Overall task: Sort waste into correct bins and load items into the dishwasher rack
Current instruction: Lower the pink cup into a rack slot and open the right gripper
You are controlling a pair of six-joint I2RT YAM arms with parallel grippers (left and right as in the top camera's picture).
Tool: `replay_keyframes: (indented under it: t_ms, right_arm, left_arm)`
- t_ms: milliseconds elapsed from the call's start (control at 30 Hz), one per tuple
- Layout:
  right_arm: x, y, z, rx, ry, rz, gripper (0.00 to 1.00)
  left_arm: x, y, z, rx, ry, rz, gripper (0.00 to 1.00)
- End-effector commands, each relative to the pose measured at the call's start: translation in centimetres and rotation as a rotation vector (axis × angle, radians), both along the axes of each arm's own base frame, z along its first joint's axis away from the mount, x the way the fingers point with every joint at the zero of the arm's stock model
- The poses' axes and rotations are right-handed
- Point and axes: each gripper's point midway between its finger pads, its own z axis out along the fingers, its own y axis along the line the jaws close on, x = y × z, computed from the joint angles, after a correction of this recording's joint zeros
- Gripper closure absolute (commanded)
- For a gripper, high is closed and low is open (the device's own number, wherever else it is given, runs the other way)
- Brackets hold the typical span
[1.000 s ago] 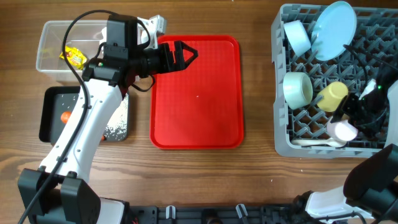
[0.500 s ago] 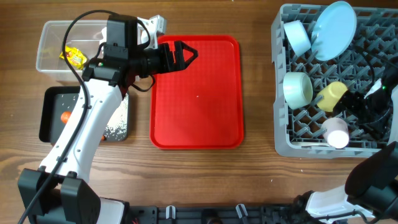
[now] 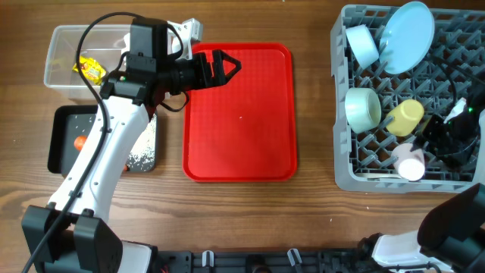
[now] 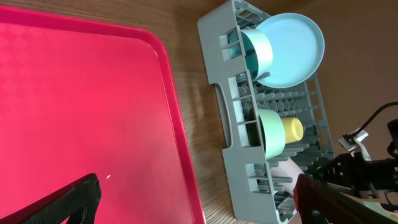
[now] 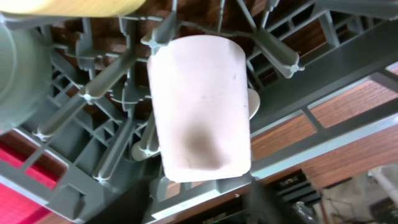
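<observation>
The grey dishwasher rack (image 3: 342,152) holds the pale blue plate (image 3: 407,26), two blue-green bowls (image 3: 362,45) (image 3: 362,108), the yellow cup (image 3: 405,117) and the pink cup (image 3: 411,163). The pink cup (image 5: 199,106) rests on the pegs, just ahead of my right gripper (image 5: 208,205). That gripper's fingers stand apart with nothing between them. My left gripper (image 3: 225,67) hangs wide open over the red tray (image 3: 242,144), holding nothing. In the left wrist view the rack (image 4: 242,124) lies beyond the tray (image 4: 81,112). A white piece behind the pink cup may be the spoon.
The clear tub (image 3: 61,76) at the far left holds a yellow wrapper (image 3: 91,70). Below it the black tray (image 3: 57,144) holds an orange carrot piece (image 3: 79,142) and rice grains (image 3: 140,157). My left arm crosses over both bins.
The pink cup has left my right gripper and settled on the pegs. The gripper has drawn back slightly to the right. The left arm has not moved.
</observation>
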Motion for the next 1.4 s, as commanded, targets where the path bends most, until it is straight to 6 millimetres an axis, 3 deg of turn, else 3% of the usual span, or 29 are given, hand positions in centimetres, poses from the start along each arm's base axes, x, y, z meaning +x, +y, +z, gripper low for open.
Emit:
replay_keyframes:
  t_ms: [0,67,333,400,700,1367]
  right_arm:
    - [-0.1,0.5,-0.1,0.013,-0.018,0.009,0.67]
    - [-0.2,0.9,-0.9,0.019,-0.008,0.018,0.81]
    - [-0.4,1.1,-1.5,0.023,-0.001,0.022,0.83]
    - [0.1,1.2,-1.5,0.031,-0.025,0.023,0.89]
    - [-0.3,2.7,0.4,0.073,-0.089,0.066,0.88]
    - [-1.1,2.0,-1.1,0.024,-0.041,0.016,0.87]
  left_arm:
    - [-0.1,0.2,0.8,0.004,-0.026,0.001,0.0]
    - [-0.1,0.2,0.8,0.004,-0.026,0.001,0.0]
    - [-0.1,0.2,0.8,0.004,-0.026,0.001,0.0]
    - [-0.1,0.2,0.8,0.004,-0.026,0.001,0.0]
    - [-0.1,0.2,0.8,0.004,-0.026,0.001,0.0]
    - [-0.1,0.2,0.8,0.004,-0.026,0.001,0.0]
